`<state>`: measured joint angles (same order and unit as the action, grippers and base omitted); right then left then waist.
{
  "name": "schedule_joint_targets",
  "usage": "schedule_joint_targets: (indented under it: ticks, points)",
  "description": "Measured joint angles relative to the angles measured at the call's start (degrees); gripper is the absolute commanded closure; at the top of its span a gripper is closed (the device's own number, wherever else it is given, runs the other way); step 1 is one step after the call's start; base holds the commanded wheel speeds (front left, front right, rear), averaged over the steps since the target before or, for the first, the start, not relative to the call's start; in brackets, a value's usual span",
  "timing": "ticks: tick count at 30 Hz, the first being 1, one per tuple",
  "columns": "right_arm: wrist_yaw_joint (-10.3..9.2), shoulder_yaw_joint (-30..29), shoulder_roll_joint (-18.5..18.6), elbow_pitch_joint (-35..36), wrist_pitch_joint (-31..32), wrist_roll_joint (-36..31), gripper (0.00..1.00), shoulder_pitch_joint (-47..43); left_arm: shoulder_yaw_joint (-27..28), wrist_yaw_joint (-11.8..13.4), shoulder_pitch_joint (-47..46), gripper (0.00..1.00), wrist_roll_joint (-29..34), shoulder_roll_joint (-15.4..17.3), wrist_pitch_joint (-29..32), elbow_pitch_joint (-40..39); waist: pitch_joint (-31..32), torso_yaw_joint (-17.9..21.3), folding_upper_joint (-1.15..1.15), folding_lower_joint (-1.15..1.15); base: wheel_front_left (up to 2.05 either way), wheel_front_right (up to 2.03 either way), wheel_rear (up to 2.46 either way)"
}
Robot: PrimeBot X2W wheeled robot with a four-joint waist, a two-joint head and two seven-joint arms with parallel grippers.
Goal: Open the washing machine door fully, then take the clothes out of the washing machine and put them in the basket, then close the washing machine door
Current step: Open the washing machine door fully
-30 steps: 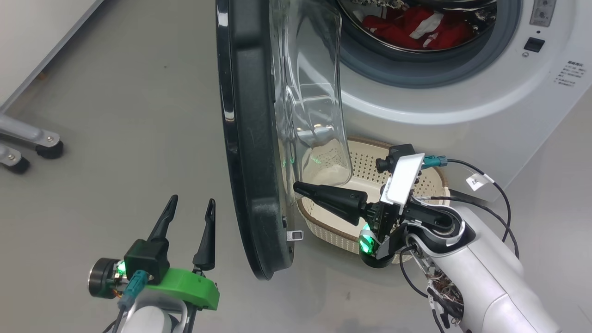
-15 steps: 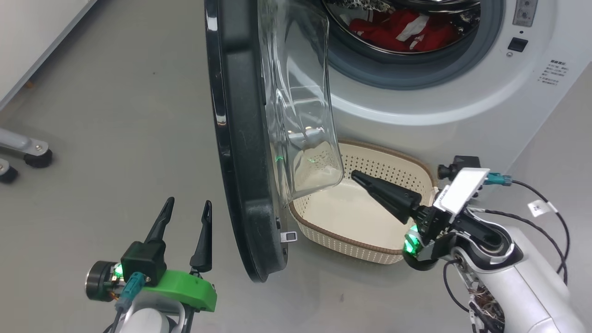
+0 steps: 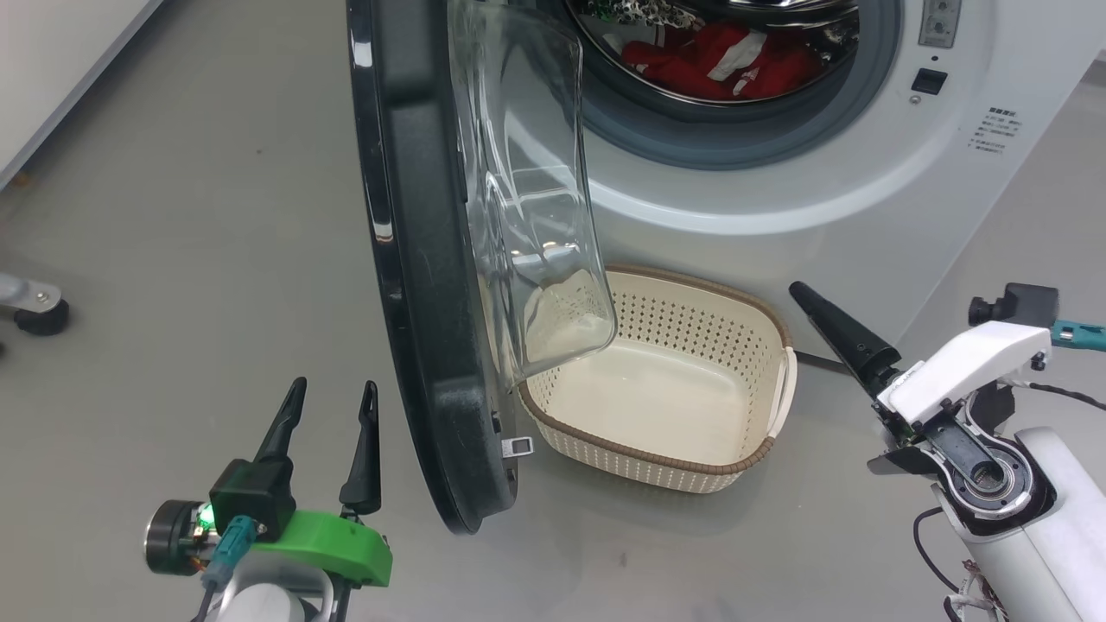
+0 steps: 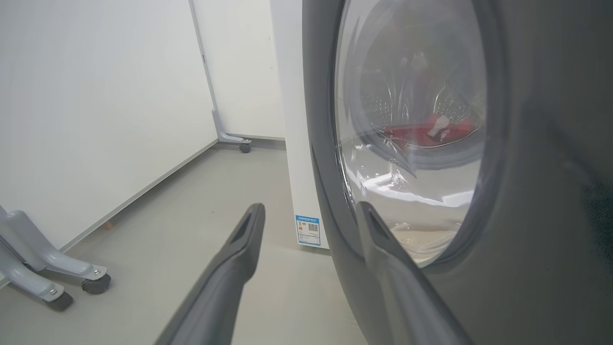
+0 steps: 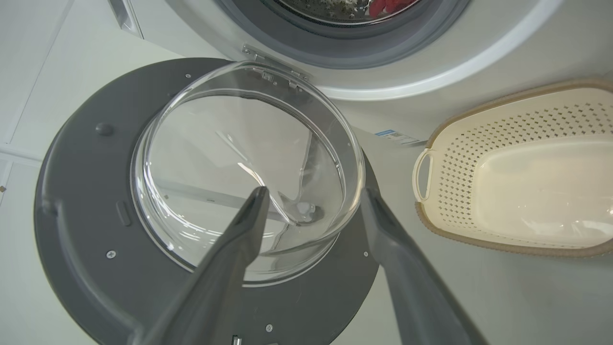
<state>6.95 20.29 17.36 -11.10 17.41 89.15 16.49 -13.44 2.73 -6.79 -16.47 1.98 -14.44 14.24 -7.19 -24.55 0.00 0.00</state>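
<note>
The washing machine door [image 3: 406,259] stands edge-on, swung out from the washing machine [image 3: 778,199]. Its lower edge is just beside the basket [image 3: 635,462], a wide stretch of grey floor [image 3: 190,216] lies to its left, and the red clothes [image 3: 717,60] lie inside the drum. The left tool [image 3: 335,384] hovers low near the door's outer face, and the right tool [image 5: 315,190] sits right of the basket; both are released, fingers spread wide, touching nothing.

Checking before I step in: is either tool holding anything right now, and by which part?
Nothing is held: the left tool and the right tool both stand open and empty.
</note>
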Motion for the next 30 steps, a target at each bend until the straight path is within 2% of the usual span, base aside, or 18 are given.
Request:
schedule_joint_targets:
  ticks: [6,13,20,25,27,30]
  points:
    - [0.02,-0.32,1.31,2.53,-9.32,-10.28,0.00,-1.22,0.15,0.00,0.08,0.00,0.05,0.10,0.00,0.10,0.42,1.10,0.00,0.00,0.00,0.00,0.00]
    - [-0.13,-0.10,6.35,2.91,-21.36,-27.77,0.00,-3.13,0.27,0.00,0.42,0.00,0.32,0.31,0.00,0.71,1.50,1.80,0.00,0.00,0.00,0.00,0.00]
    - [-7.77,-0.60,10.01,2.82,-32.84,-43.67,0.00,-4.91,0.70,0.00,1.13,0.00,0.42,0.78,0.00,1.11,2.50,2.23,0.00,0.00,0.00,0.00,0.00]
    - [-13.22,0.47,10.21,2.25,-32.77,-49.29,0.00,-7.72,1.35,0.01,1.35,0.00,0.43,0.98,0.00,1.48,3.11,2.51,0.00,0.00,0.00,0.00,0.00]
    - [-14.05,0.59,10.21,2.13,-32.55,-51.01,0.00,-9.00,1.51,0.01,1.60,0.00,0.43,1.18,0.00,1.54,3.31,2.70,0.00,0.00,0.00,0.00,0.00]
    - [-14.16,0.85,10.04,2.04,-32.30,-53.27,0.00,-10.73,1.66,0.01,1.64,0.00,0.43,1.22,0.00,1.60,3.42,2.89,0.00,0.00,0.00,0.00,0.00]
